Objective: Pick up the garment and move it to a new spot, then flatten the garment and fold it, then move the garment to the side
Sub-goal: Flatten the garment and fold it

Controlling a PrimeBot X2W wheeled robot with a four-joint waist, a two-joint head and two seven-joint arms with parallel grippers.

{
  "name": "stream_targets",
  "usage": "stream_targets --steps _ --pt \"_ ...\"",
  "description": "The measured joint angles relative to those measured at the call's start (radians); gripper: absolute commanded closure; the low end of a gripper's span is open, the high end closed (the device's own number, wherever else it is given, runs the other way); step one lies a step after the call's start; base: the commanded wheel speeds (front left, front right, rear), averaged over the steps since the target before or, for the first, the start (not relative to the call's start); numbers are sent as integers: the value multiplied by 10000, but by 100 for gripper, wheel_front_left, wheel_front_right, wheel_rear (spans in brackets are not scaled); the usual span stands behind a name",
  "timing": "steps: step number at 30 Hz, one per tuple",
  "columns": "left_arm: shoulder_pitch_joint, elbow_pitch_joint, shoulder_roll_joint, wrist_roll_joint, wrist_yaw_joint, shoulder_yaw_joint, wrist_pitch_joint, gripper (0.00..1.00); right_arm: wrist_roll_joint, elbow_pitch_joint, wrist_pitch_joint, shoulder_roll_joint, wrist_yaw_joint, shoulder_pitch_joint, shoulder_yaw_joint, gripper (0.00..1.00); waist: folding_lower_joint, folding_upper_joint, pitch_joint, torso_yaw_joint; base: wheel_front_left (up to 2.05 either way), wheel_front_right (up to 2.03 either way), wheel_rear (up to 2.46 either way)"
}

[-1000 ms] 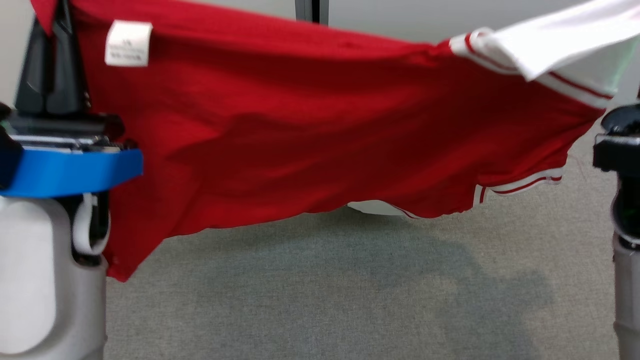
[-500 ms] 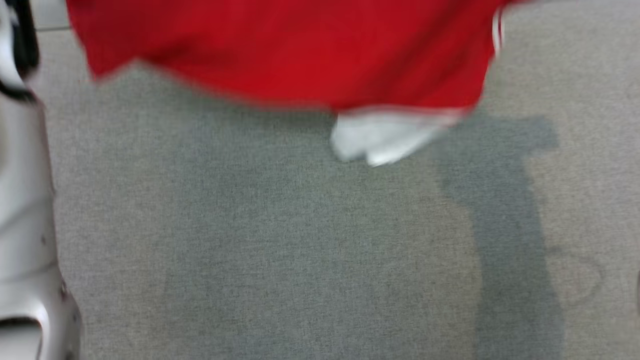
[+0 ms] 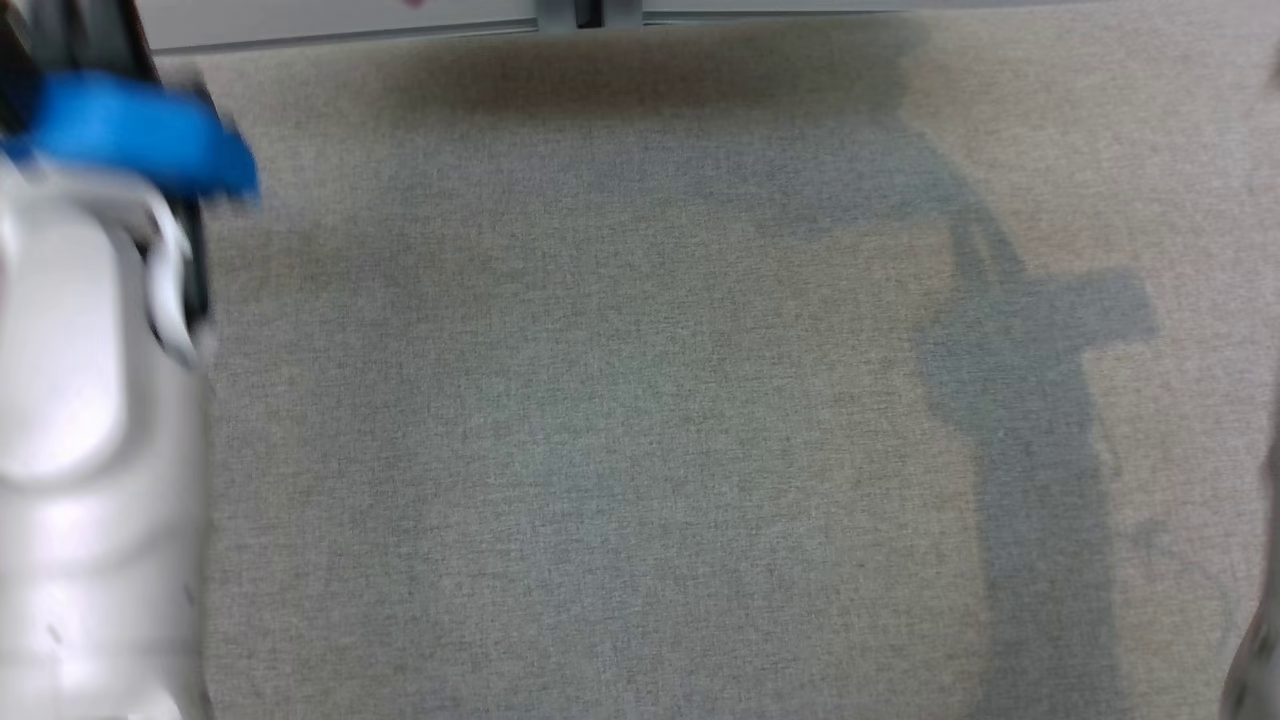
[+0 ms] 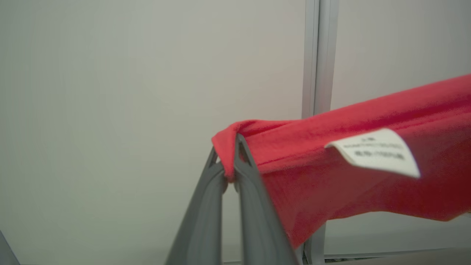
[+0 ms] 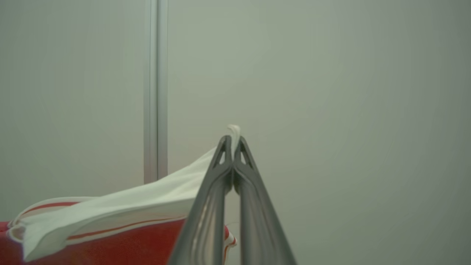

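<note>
1. Left wrist view: shows the left gripper (image 4: 230, 161) clenched on a bunched red corner of the garment (image 4: 331, 191), with cloth nipped right at the tips of the closed fingers.
2. Shows a white care label (image 4: 373, 152) on the red cloth near that grip, which suggests a side seam or inner face turned toward the camera.
3. Right wrist view: shows the right gripper (image 5: 232, 147) pressed shut on the garment's white section (image 5: 128, 206), with a sliver of white poking just above the tips and red cloth with striped trim sagging below.
4. Puts the garment in the air, strung between the two grippers in front of a pale wall (image 4: 110, 110) and clear of the floor.
5. Head view: looks down on grey carpet (image 3: 600, 450) crossed by a broad shadow (image 3: 1020, 380), with the pale left forearm (image 3: 80, 450) and its blue band (image 3: 140, 140) blurred at the left edge.
6. Appears to hold opposite ends apart so the cloth hangs spread rather than crumpled, which should ease laying it flat.
7. Looks like the carry to a new spot, with flattening, folding and moving aside not yet done.
8. Calls for an even lowering of both ends next.
9. Risks a slip at the right, given how little white cloth sits between those tips.
</note>
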Motion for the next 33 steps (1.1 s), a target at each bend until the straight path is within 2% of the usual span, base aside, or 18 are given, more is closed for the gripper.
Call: stream_targets --steps 7,13,20,33 --pt "3717 174 -635 -242 109 337 0 100 702 56 8 949 0 4916 -201 100 -1 -1 -279 -169 0 0 0" --pt "6179 232 -1162 -428 198 690 2 100 880 345 6 1323 -2 7711 523 100 -2 -2 -803 -142 0 0 0" --pt "7947 382 -1496 -702 255 1091 2 100 926 545 6 1398 -2 9466 1072 100 -3 -3 -1831 -146 0 0 0" --pt "10461 374 -1565 -1032 293 878 -29 100 951 817 4 993 -2 11705 1653 100 -3 -4 -3549 -328 0 0 0"
